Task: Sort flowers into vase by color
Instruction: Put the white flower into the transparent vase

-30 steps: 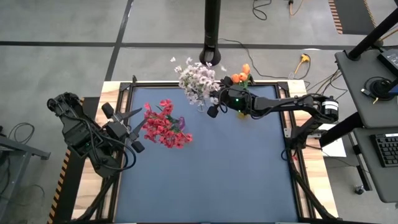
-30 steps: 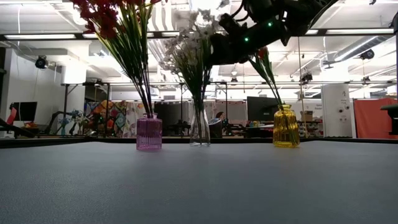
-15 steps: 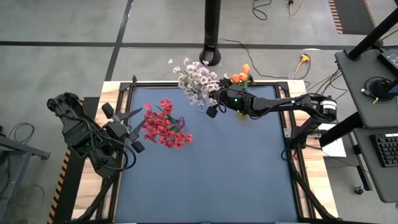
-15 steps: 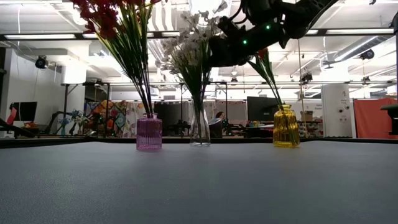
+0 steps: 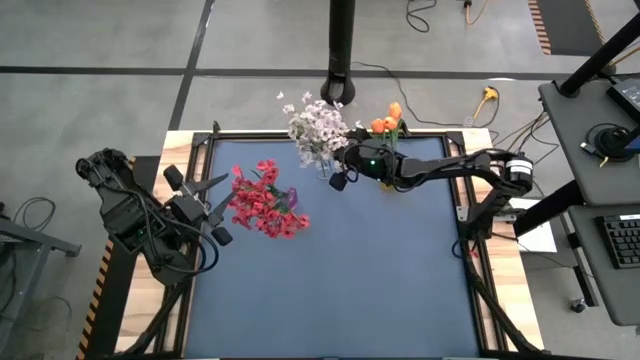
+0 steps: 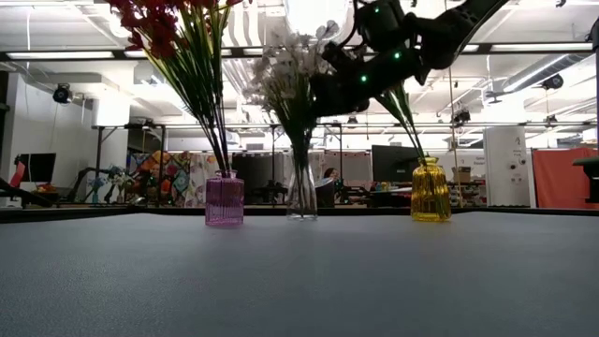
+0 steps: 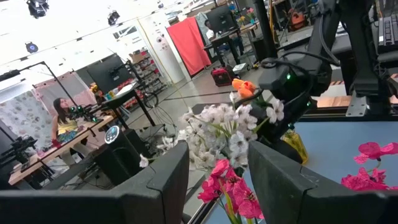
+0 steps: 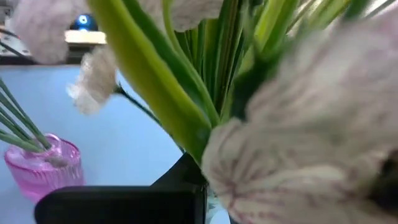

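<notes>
Right hand closed among white flowers

Three vases abreast, flowers inside

You have three vases on the table: one pink vase, one clear vase, one yellow vase. Three flower bunches: red flowers, white flowers, orange flowers. Two arms.

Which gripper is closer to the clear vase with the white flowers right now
The right. The right gripper is shut right beside the white flowers above the clear vase. The left gripper waits farther off, by the red flowers.
</notes>
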{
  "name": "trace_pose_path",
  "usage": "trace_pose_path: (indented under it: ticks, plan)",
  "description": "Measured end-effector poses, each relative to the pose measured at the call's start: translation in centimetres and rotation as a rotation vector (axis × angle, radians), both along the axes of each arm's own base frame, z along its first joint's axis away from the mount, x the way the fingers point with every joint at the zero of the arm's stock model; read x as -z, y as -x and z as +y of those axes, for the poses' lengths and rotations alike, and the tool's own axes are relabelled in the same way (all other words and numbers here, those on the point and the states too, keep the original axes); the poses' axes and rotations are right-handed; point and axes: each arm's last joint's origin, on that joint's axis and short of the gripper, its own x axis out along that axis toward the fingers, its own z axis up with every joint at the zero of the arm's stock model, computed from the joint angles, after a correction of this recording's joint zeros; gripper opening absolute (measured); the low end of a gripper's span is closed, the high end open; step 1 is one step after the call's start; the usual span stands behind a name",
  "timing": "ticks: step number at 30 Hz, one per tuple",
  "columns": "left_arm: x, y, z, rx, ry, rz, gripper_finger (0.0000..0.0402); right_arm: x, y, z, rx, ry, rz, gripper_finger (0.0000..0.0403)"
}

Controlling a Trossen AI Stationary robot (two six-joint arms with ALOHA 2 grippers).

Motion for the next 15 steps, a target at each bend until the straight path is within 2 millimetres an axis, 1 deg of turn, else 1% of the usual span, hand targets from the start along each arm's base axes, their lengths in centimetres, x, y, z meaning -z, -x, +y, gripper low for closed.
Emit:
trace_pose_path:
  ticks: [6,12,15]
  plan:
    - [0.0,-0.01,-0.01,0.0,0.001,-0.001,0.0148,0.51,-0.32,-0.12,0.0,0.006,0.001,0.0022]
    - [-0.01,-0.01,-0.01,0.0,0.001,-0.001,0.0148,0.24,-0.17,-0.05,-0.002,0.009,0.002,0.0022]
    - [-0.01,-0.01,-0.01,0.0,0.002,-0.002,0.0148,0.18,-0.13,0.04,-0.007,0.016,0.009,0.0031]
